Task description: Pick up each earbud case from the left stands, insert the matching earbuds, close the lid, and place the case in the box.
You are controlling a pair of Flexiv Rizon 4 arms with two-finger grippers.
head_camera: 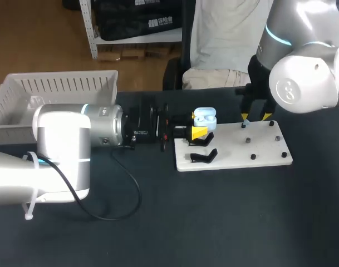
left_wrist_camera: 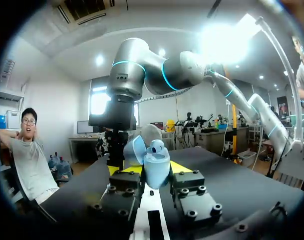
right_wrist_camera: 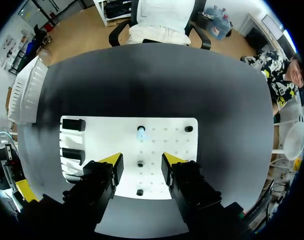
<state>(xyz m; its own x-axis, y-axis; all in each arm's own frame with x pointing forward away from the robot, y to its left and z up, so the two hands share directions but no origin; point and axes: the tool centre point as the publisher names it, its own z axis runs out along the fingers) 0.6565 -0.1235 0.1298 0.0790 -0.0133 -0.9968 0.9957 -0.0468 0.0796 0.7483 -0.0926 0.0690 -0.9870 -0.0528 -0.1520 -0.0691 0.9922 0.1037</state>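
Dark tabletop (head_camera: 214, 222). Left claw (left_wrist_camera: 151, 169) grips the open earbud case (left_wrist_camera: 156, 161): probably light and slick, so hold its flanks. Right claw (right_wrist_camera: 141, 160) released.

Box (head_camera: 62, 78) left of board (head_camera: 236, 154), earbud case (head_camera: 205, 117) above board's left end

The pale blue rounded plastic earbud case (left_wrist_camera: 156, 164), its lid flipped open, sits clamped between the yellow tips of the left gripper (left_wrist_camera: 152, 169). Ahead, the silver right arm (left_wrist_camera: 142, 70) hangs over the black table (left_wrist_camera: 241, 185).
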